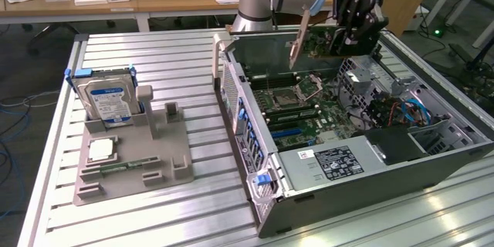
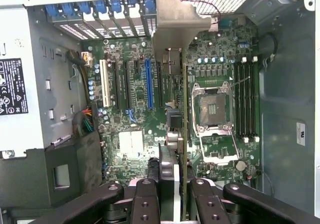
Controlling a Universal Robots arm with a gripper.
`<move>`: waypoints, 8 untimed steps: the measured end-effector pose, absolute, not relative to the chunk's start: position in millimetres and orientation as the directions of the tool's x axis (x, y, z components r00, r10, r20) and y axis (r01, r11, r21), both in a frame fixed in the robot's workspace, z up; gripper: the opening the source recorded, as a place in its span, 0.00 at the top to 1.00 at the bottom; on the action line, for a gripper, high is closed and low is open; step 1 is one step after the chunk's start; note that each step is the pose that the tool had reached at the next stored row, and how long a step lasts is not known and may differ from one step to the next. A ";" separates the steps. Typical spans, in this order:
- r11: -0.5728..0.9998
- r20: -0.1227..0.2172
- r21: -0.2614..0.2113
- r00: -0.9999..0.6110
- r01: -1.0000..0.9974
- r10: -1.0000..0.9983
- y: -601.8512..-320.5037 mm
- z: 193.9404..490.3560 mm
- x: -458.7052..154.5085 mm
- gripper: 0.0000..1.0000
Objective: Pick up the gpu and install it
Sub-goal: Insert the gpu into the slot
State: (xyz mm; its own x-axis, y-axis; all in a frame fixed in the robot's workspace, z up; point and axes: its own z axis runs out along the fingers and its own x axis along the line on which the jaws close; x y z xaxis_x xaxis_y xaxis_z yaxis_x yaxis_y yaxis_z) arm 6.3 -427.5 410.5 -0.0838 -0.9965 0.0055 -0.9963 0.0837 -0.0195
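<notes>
Exterior view: above the computer case [image 1: 362, 192], gripper [image 1: 345, 43] jaws clamped on one edge of the gpu [image 1: 313, 39]; probably light, stiff, fragile, best gripped by bare board edge, clear of fan.

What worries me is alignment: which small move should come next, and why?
Probably slide the gpu sideways toward the blue slot: the gripper holds it above the case, and the wrist view shows its edge nearer the CPU socket than that slot.
</notes>
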 end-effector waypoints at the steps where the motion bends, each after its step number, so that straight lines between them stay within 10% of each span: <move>1: 0.084 0.006 -0.020 -0.084 -0.996 -0.996 -427.5 410.2 6.3 0.72; 8: 0.084 0.006 -0.021 -0.084 -0.996 -0.996 -427.6 406.8 5.9 0.72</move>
